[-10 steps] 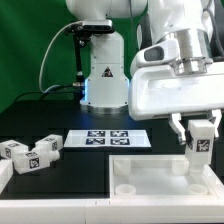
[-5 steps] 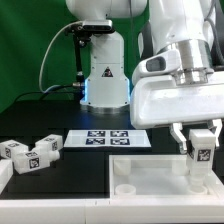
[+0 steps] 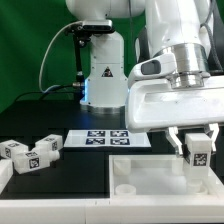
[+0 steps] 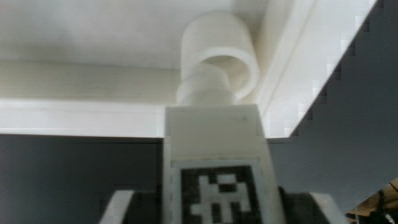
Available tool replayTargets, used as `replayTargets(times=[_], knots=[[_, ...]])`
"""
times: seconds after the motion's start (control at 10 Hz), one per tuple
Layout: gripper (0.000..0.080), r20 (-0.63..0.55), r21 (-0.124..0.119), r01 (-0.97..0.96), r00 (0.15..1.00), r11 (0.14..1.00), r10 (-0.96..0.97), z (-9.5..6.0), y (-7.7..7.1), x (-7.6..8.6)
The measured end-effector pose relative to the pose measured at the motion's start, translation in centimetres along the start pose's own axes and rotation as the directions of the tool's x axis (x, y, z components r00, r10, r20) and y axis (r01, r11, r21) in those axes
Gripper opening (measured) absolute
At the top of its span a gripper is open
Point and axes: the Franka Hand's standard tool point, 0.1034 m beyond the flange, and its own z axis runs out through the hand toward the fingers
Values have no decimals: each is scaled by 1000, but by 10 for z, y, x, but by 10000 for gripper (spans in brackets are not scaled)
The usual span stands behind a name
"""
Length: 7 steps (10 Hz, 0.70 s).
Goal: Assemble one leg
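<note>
Arm [image 3: 175, 85]: a bulky white housing was seen filling the upper part of the exterior view's right, hanging over the work area.
Tabletop [image 3: 60, 185]: a black surface was shown. Open room lay between the loose parts at the exterior view's left and the white panel.
White panel [image 3: 155, 170]: a flat furniture piece with a raised rim was laid at the exterior view's right, its edge running out of the picture there.
Marker board [image 3: 107, 138]: it was laid flat behind the panel, apart from it.
Gripper [image 3: 199, 148]: it was pinched on the leg, one finger on either side.
Leg [image 3: 199, 156]: a white rectangular post was held upright above the panel's corner at the exterior view's right. A black-and-white square tag was carried on its facing side. In the wrist view the leg's peg was slightly left of the corner socket's opening. Contact between them could not be told.
Loose posts: three tagged white posts [image 3: 12, 152] [image 3: 42, 152] were laid side by side at the exterior view's left, well apart from the gripper.
Second socket [image 3: 126, 186]: a small round boss was seen at the panel's other near corner, unobstructed.
</note>
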Motion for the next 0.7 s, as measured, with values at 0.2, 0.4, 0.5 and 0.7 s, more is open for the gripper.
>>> replayTargets(times=[0.2, 0.4, 0.5, 0.7], knots=[[284, -23, -3, 3, 1000, 1000, -3, 1, 0, 1], [284, -43, -3, 6, 999, 1000, -7, 1, -2, 0], [284, -43, -2, 7, 999, 1000, -7, 1, -3, 0], [284, -41, 3, 12, 999, 1000, -11, 0, -7, 0]])
